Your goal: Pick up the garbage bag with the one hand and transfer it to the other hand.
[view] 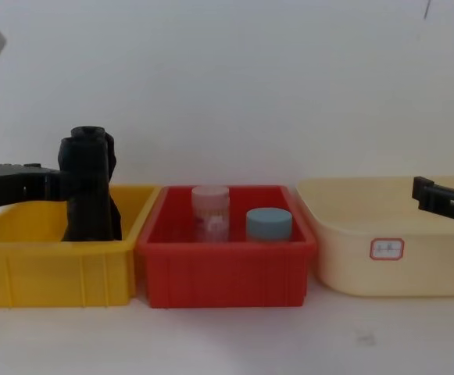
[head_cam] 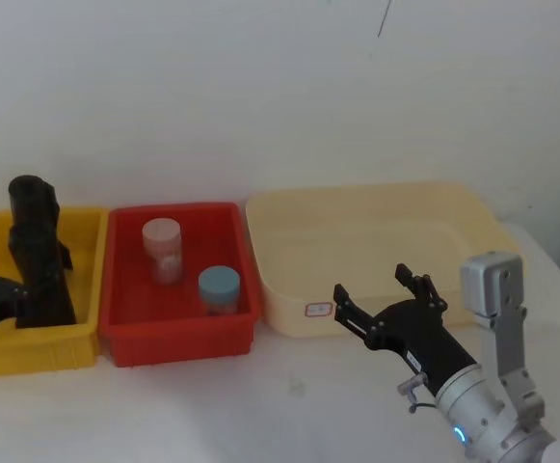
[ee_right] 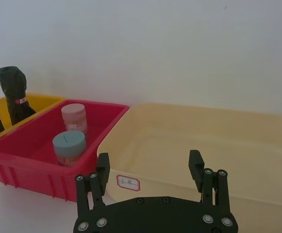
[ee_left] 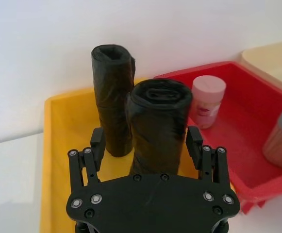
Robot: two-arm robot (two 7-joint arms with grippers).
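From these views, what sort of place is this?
Probably a lab bench: white table against a bare wall, yellow bin, red bin, cream bin in a row, left end effector open around a black bag roll.

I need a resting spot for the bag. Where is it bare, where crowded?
Bare: inside the cream bin, with the right claw hovering before it, and the table before the red bin. Crowded: the yellow bin, where the left claw, open, straddles the garbage bag beside another black bundle; the red bin holds two jars.
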